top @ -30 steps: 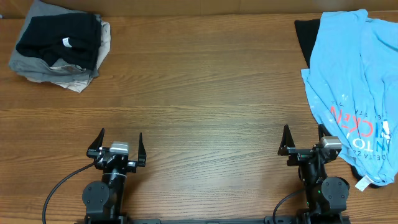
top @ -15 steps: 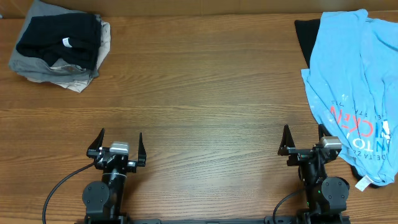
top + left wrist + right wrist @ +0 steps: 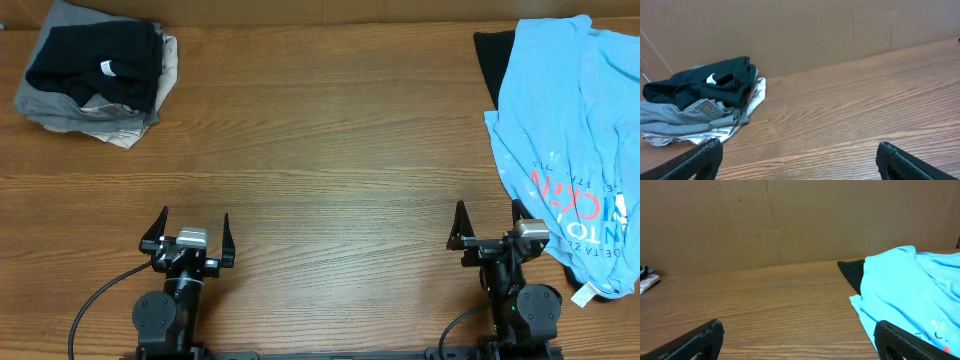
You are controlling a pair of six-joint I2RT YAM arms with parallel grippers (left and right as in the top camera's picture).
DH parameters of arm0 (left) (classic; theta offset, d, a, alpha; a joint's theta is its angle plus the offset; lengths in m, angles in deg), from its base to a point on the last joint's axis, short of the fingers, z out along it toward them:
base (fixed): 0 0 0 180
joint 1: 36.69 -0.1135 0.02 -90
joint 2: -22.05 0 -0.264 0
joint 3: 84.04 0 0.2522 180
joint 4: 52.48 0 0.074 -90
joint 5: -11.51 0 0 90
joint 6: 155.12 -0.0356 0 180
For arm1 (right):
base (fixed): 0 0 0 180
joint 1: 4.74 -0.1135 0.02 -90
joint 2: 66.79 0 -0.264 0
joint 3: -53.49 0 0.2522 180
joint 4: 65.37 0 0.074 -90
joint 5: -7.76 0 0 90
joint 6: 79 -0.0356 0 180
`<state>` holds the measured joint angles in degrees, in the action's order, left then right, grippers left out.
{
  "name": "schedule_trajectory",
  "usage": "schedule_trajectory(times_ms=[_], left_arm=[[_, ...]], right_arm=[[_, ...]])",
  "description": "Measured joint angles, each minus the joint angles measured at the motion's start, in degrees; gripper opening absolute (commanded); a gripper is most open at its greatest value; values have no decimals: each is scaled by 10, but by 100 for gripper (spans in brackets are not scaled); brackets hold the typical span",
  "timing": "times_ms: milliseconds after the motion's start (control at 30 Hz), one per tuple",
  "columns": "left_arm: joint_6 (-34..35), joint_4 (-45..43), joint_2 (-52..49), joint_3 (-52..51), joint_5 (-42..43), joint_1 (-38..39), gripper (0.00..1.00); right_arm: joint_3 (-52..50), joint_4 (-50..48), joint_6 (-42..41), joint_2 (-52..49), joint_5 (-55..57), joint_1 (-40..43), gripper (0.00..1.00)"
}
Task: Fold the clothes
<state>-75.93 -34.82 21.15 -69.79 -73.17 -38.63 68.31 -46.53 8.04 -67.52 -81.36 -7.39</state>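
A light blue tee with red print (image 3: pixel 570 130) lies crumpled at the table's right side, over a black garment (image 3: pixel 492 55) that shows at its far left corner. In the right wrist view the blue tee (image 3: pixel 910 285) and that black corner (image 3: pixel 852 270) lie ahead to the right. A folded black shirt with a white label (image 3: pixel 100 60) tops a pile at the far left (image 3: pixel 705 82). My left gripper (image 3: pixel 194 218) (image 3: pixel 800 147) stands open over bare wood. My right gripper (image 3: pixel 488 210) (image 3: pixel 799 326) is open too, its right finger close to the blue tee's edge.
Under the folded black shirt lie grey (image 3: pixel 685 112) and beige folded garments (image 3: pixel 125 130). A brown cardboard wall (image 3: pixel 815 30) runs along the table's far edge. Wood tabletop (image 3: pixel 330 150) stretches between the pile and the blue tee.
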Motion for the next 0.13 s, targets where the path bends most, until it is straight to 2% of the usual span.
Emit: schedule_trajectory(times_ms=[133], left_arm=[[0,0,0,0,0,0,100]], right_arm=[[0,0,0,0,0,0,100]])
